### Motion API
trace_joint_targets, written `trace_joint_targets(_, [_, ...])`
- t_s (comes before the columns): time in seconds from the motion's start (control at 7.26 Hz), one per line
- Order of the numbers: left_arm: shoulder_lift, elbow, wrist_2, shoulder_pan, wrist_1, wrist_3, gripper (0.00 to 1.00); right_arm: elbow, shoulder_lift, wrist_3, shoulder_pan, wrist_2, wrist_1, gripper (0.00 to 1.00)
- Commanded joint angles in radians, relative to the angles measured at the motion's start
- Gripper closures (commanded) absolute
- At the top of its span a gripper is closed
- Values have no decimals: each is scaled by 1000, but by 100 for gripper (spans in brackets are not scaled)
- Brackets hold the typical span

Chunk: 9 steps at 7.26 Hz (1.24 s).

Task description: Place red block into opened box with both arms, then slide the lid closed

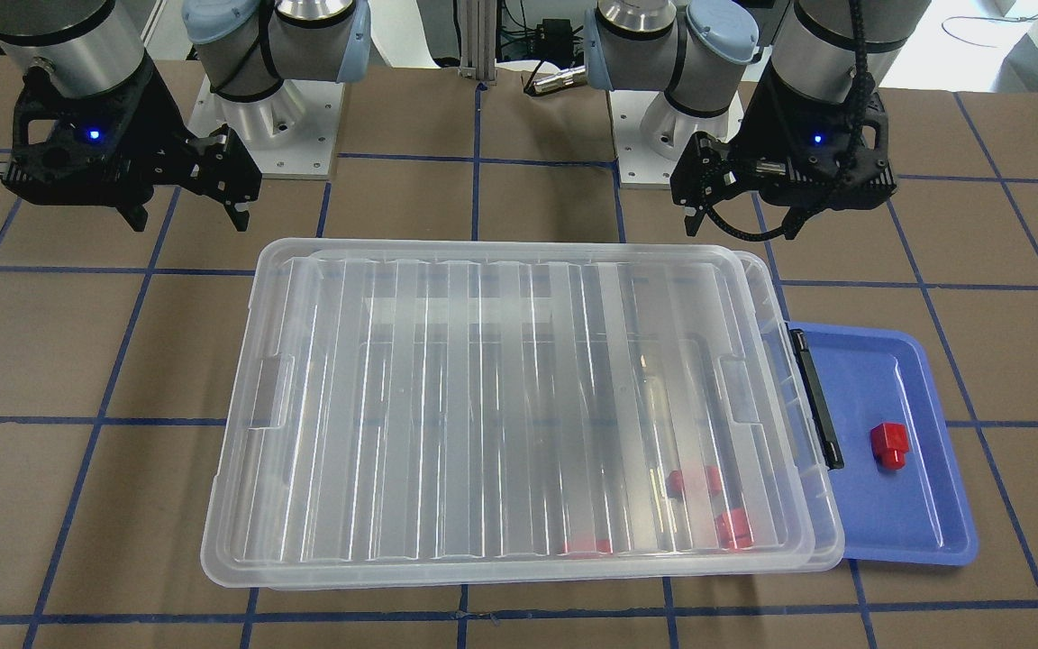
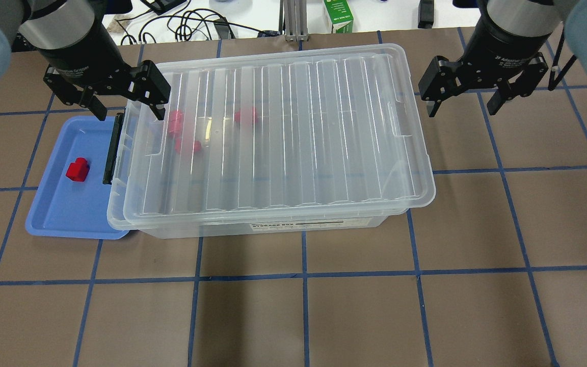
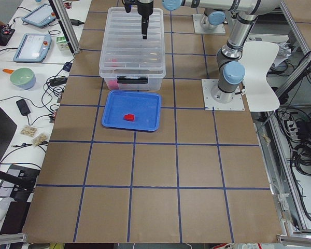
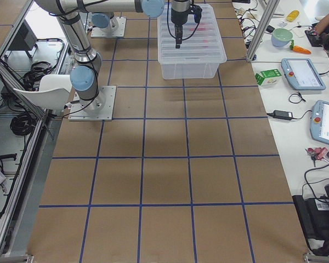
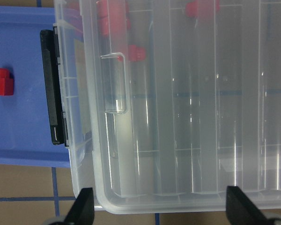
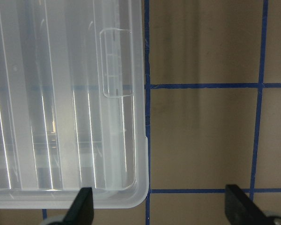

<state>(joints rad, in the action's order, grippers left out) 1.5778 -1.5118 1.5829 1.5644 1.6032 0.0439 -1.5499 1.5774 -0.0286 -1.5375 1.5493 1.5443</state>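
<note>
Both jaws gape; glossy red block (image 1: 888, 445), stub-sided, lies in blue tray (image 1: 920, 509).

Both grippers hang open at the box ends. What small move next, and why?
Probably push the lid toward the right gripper: it covers nearly all the box, leaving too thin a gap by the latch for the red block in the tray.

The lid (image 1: 501, 397) is cloudy see-through plastic with shiny streaks on its ribs, and the box (image 2: 181, 232) is clear, smooth plastic. The red block (image 1: 888, 444) is shiny plastic, and the blue tray (image 1: 915, 523) is smooth plastic with a soft shine. The desk (image 2: 354, 316) looks dull and brown, like thick paper.
</note>
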Motion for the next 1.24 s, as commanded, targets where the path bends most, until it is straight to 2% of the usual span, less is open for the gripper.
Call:
trace_joint_targets(0.0, [-1,-4,-3,-1,0,-1,0,-1,-20,6,-1,-3,3,0])
trace_joint_targets(0.28, [-1,-4,2,-1,0,-1,0,-6,-86,-10,-1,-12,8,0])
trace_joint_targets(0.55, [1,-5,3,-6,-2,10,0,-6,-204,4,-3,0,150,0])
trace_joint_targets(1.1, [4,-11,6,-6,-31,11,0,-3,-292,6,-1,-3,204,0])
